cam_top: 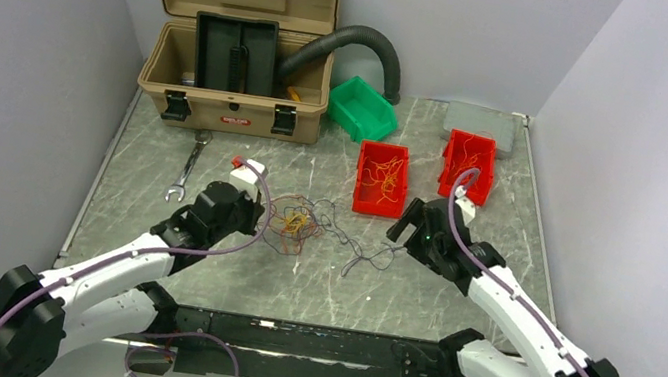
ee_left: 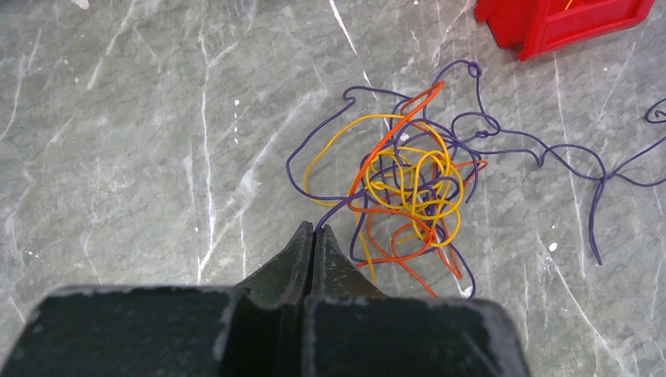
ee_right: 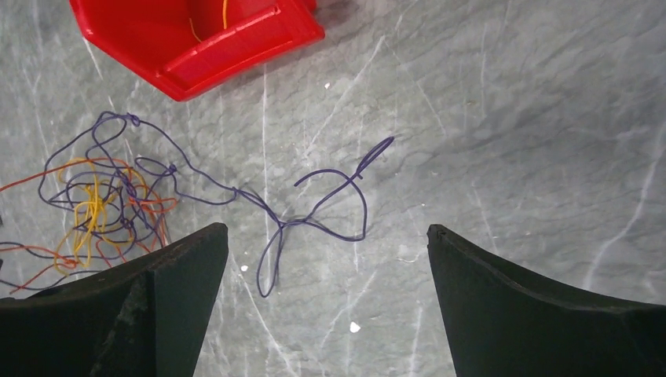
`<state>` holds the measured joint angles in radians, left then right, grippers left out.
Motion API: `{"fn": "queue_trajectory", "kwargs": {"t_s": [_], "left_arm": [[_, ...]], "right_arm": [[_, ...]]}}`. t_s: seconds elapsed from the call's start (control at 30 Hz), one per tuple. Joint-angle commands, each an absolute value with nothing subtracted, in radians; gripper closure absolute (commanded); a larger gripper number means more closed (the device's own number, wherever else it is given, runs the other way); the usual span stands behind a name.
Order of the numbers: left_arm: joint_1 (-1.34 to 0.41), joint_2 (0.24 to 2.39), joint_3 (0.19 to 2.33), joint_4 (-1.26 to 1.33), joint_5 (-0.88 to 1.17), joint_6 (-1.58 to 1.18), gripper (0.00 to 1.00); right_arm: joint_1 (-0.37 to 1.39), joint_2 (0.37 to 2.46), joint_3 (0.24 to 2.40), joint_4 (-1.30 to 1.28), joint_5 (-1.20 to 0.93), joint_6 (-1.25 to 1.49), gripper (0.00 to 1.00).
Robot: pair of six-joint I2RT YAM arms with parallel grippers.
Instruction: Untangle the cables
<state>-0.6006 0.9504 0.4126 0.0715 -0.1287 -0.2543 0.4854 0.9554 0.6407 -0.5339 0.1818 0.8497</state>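
The cables (ee_left: pixel 408 184) are a messy nest of hair-thin orange, yellow and dark purple wire in the middle of the bench (ee_left: pixel 118 118), with one dark strand trailing off. The left claw (ee_left: pixel 314 233) is pinching a dark strand at its tip, and the right claw (ee_right: pixel 327 229) is spread wide over the trailing loop.

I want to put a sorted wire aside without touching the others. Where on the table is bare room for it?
Widest bare patch: the near strip between the cables and the black rail. A smaller one lies between the toolbox front and the nearer red bin. Crowded: the middle, where cables spread up to the right gripper.
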Motion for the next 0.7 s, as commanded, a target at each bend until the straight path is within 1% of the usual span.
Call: {"fn": "queue_trajectory", "kwargs": {"t_s": [0.0,0.03,0.1,0.23,0.4,0.43,0.67], "left_arm": [[-0.597,0.926,0.407,0.13,-0.131,-0.242,1.0],[-0.598,0.925,0.408,0.13,-0.133,-0.24,1.0],[-0.598,0.924,0.407,0.129,-0.133,-0.24,1.0],[-0.598,0.918,0.407,0.123,-0.141,-0.241,1.0],[-0.598,0.91,0.404,0.122,-0.148,-0.241,1.0],[-0.598,0.91,0.403,0.123,-0.148,-0.243,1.0],[-0.598,0.916,0.405,0.121,-0.149,-0.243,1.0]], "right_arm": [[0.53,1.036,0.697,-0.488,0.23,1.018,0.03],[0.541,1.054,0.702,-0.492,0.24,1.041,0.06],[0.554,1.084,0.706,-0.494,0.244,1.077,0.09],[0.585,1.149,0.702,-0.479,0.253,1.086,0.1],[0.606,1.244,0.718,-0.508,0.314,1.106,0.1],[0.608,1.268,0.731,-0.524,0.327,1.117,0.12],[0.666,1.459,0.857,-0.626,0.417,1.133,0.17]]}}
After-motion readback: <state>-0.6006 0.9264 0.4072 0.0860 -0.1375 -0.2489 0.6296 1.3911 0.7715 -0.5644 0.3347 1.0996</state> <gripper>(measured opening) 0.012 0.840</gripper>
